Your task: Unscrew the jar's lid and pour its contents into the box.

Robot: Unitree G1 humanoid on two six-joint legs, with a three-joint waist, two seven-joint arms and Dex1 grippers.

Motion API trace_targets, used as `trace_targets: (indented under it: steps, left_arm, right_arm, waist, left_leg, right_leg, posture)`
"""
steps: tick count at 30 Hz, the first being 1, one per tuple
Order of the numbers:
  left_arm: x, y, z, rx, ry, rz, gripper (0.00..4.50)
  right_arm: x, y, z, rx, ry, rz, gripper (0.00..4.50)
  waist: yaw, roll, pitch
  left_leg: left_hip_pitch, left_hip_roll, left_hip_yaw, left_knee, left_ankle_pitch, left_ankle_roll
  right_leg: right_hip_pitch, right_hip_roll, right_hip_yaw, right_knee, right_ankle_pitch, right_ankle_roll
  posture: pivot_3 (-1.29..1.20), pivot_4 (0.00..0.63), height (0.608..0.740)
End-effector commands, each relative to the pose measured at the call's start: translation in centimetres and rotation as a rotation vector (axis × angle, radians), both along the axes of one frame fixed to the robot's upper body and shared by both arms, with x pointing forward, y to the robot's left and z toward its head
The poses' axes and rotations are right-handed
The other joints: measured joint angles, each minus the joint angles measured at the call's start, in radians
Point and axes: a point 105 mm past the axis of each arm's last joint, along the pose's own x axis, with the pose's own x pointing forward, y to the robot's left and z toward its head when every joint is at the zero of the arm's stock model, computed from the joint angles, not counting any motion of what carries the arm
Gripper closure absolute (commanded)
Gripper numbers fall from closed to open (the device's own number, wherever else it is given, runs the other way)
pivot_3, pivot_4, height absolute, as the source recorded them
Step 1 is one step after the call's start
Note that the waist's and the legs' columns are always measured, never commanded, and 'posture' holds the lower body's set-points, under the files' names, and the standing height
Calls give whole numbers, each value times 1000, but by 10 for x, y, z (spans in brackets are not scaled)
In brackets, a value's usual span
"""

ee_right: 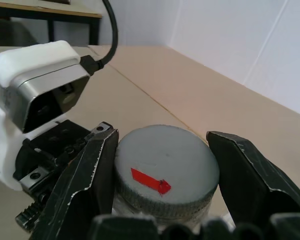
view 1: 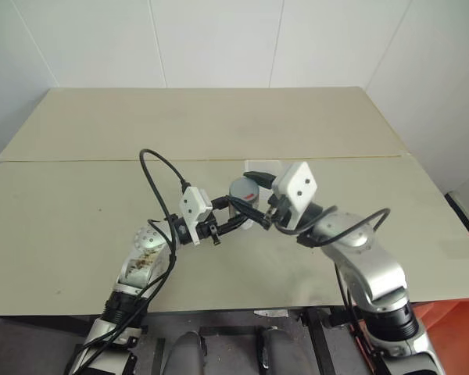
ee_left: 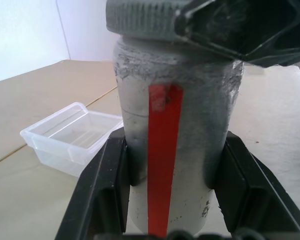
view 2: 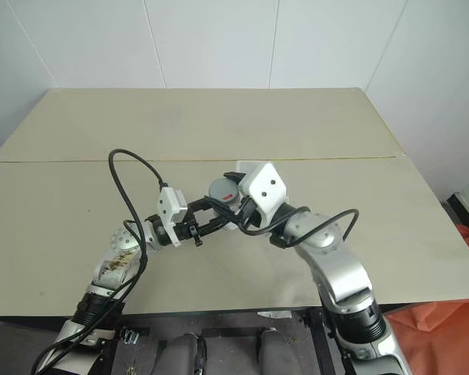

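The jar, greyish with a red strip down its side, stands upright above the table between my two arms. My left gripper is shut on the jar's body, one black finger on each side. On top sits the lid, a round grey cap with a small red mark. My right gripper is shut on the lid, coming in from the right, its fingers pressed on the lid's ribbed edge. The box, clear plastic and empty, rests on the table just beyond the jar.
The beige table runs wide to both sides, with a seam to a second tabletop behind it. White walls rise beyond. The table's near edge lies just below my arms. An orange object sits on the floor at the right.
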Motion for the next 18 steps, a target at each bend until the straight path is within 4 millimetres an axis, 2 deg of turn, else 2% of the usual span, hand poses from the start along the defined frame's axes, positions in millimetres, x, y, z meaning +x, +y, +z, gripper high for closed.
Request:
trace_targets:
  steps: [1, 6, 12, 18]
  left_arm:
    - [-12, -5, 16, -28, -53, -63, 2540]
    - [-27, -12, 18, -23, -60, -140, 2540]
    - [-33, -18, 22, -23, -70, -152, 2540]
    - [-38, -19, 18, -22, -64, -151, 2540]
  right_arm:
    - [-15, 2, 16, -12, -30, 266, 1746]
    - [-7, -5, 17, -152, -21, 559, 1746]
    - [6, 1, 26, -234, -14, 756, 1746]
    - [19, 2, 28, -322, 43, 816, 1746]
  waist:
    - [-1, 0, 0]
    - [-1, 0, 0]
    - [0, 0, 0]
    - [1, 1, 0]
  left_leg:
    - [0, 0, 0, 0, 0, 0]
    - [0, 0, 0, 0, 0, 0]
    - [1, 1, 0, -1, 0, 0]
    - [0, 1, 0, -1, 0, 0]
  right_leg:
    - [0, 0, 0, 0, 0, 0]
    - [0, 0, 0, 0, 0, 0]
    - [0, 1, 0, 0, 1, -3]
    - [0, 0, -1, 0, 1, -3]
  posture:
    - [0, 150, 740]
    - [0, 150, 740]
    - [0, 150, 740]
    - [0, 150, 740]
